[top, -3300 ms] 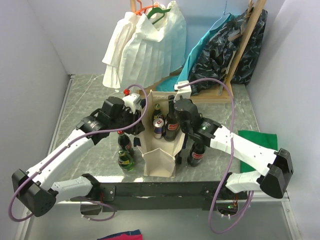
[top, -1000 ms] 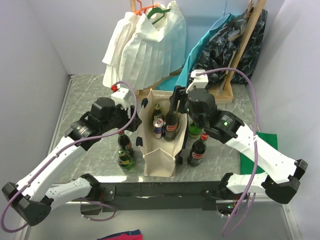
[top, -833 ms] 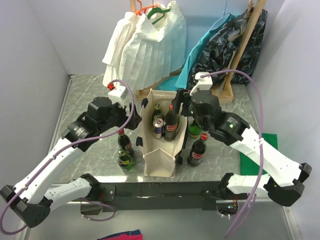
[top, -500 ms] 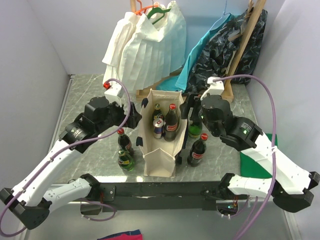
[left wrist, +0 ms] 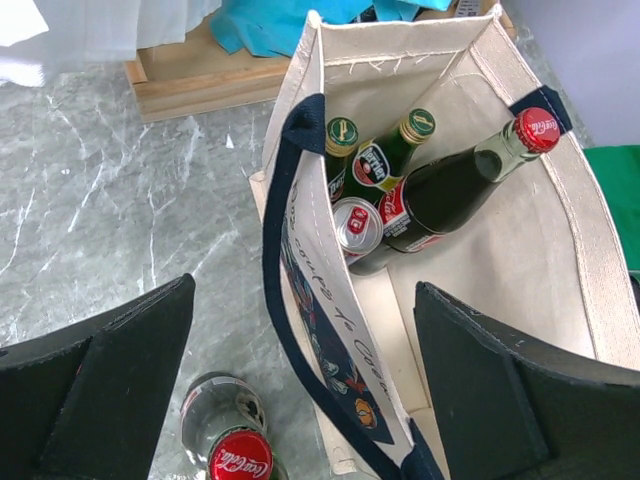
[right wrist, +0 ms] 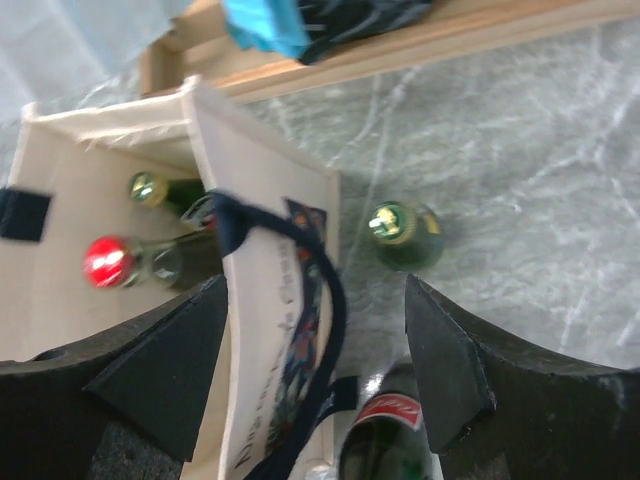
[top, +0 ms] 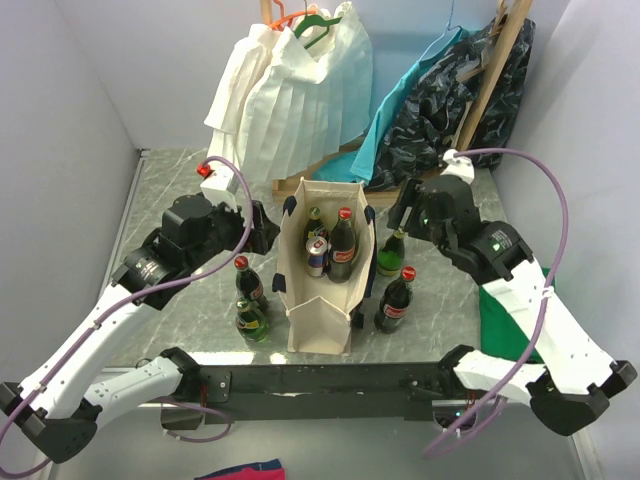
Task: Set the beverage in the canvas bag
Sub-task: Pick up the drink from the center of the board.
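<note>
Right of the canvas bag (top: 318, 318), right tool (right wrist: 315, 290) hung open above a green bottle (right wrist: 405, 235); left tool (left wrist: 305, 290) open too. Neck grasp, straight down, looked safest

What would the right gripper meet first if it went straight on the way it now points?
Probably the dark strap on the bag, straight ahead of the right gripper; depth is unclear.
</note>
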Controlling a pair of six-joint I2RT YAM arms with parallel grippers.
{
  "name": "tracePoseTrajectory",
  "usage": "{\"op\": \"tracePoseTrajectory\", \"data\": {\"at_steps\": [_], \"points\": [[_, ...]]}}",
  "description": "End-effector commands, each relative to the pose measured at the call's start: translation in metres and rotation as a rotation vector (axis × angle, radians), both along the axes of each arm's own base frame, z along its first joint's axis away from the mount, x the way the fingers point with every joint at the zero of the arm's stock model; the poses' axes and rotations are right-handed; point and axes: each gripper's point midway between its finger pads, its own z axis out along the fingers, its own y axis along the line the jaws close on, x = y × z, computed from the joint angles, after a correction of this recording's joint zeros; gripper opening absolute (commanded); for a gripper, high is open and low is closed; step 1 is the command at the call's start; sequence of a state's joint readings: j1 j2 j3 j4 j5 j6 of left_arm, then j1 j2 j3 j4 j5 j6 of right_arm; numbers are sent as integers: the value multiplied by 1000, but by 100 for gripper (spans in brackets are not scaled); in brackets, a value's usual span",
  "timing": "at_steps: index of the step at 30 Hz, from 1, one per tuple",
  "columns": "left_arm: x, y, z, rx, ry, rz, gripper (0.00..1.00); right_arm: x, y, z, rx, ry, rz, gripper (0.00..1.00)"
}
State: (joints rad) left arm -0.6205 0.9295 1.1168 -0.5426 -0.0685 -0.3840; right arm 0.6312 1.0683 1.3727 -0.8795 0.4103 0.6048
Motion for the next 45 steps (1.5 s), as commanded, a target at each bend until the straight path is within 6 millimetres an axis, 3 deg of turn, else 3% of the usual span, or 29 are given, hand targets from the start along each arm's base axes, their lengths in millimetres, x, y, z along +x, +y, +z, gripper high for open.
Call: {"op": "tracePoseTrajectory", "data": {"at_steps": [1, 16, 20, 23, 36, 45], "points": [[2, 4, 24, -49, -58, 32, 96, 5, -9, -7, 8, 49, 3, 78], [7, 7, 0, -6, -33, 51, 96, 39, -26, -74, -70, 270, -53, 77], [8, 8, -8, 15, -22, 56, 96, 44, -23, -91, -70, 314, -40, 70], [9, 9, -11, 29, -17, 56, 96, 47, -20, -99, -72, 336, -39, 66], [11, 6, -13, 42, -10, 45, 96, 52, -17, -120, -78, 367, -42, 65], [11, 7, -13, 45, -6, 50, 96, 57, -18, -131, -107, 394, -49, 56]]}}
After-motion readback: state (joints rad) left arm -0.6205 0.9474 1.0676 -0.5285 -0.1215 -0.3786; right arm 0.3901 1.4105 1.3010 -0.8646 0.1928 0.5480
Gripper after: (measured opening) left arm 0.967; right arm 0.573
